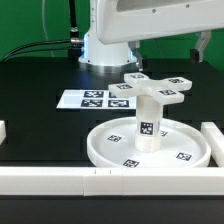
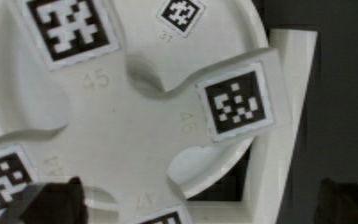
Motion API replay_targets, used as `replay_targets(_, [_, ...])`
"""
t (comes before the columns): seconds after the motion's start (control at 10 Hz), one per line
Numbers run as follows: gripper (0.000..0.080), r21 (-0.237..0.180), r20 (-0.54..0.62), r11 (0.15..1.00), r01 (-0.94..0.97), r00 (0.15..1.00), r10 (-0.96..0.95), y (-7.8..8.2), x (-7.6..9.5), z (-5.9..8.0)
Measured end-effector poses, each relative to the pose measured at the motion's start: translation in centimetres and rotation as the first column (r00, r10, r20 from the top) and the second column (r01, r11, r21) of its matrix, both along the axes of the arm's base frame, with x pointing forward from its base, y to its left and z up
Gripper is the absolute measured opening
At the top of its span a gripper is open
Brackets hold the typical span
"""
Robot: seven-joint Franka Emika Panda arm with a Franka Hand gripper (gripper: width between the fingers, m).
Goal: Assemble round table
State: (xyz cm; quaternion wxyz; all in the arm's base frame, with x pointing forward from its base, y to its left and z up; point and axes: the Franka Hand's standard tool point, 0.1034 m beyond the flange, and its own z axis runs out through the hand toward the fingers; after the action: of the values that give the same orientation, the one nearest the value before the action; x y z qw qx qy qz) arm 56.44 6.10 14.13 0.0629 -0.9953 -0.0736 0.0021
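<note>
The round disc (image 1: 105, 150) lies at the front of the table. The short cylinder leg (image 1: 148, 122) stands upright in its hub. The cross-shaped foot (image 1: 156, 90) sits on top of the leg. In the wrist view the foot (image 2: 131, 110) fills the picture with its tags facing the camera, and the disc's rim (image 2: 229, 165) shows below it. My gripper (image 2: 202, 203) hangs above the foot, apart from it. Its dark fingertips (image 2: 51, 203) stand wide apart at both sides, open and empty. The gripper shows in the exterior view.
The marker board (image 1: 95, 99) lies behind the disc. White border blocks run along the front (image 1: 60, 178), on the exterior view's right (image 1: 213, 140) and on its left (image 1: 3, 130). The right block shows in the wrist view (image 2: 297, 100). The arm's base (image 1: 105, 45) stands at the back.
</note>
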Motion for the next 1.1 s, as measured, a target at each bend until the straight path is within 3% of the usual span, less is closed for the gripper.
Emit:
replay_targets(0.1, [0.0649,-0.005,0.014,0.996,-0.091,0.996,0.091,-0.2,0.1,0.0])
replay_targets(0.3, [0.0649,-0.028,0.072,0.907,-0.420,0.904,0.421,-0.7,0.7,-0.3])
replay_targets(0.5, [0.0649,-0.039,0.073,0.800,-0.599,0.796,0.600,-0.8,1.1,-0.5])
replay_targets(1.1, [0.0649,-0.066,0.097,0.525,-0.849,0.518,0.850,-1.7,1.0,-0.9])
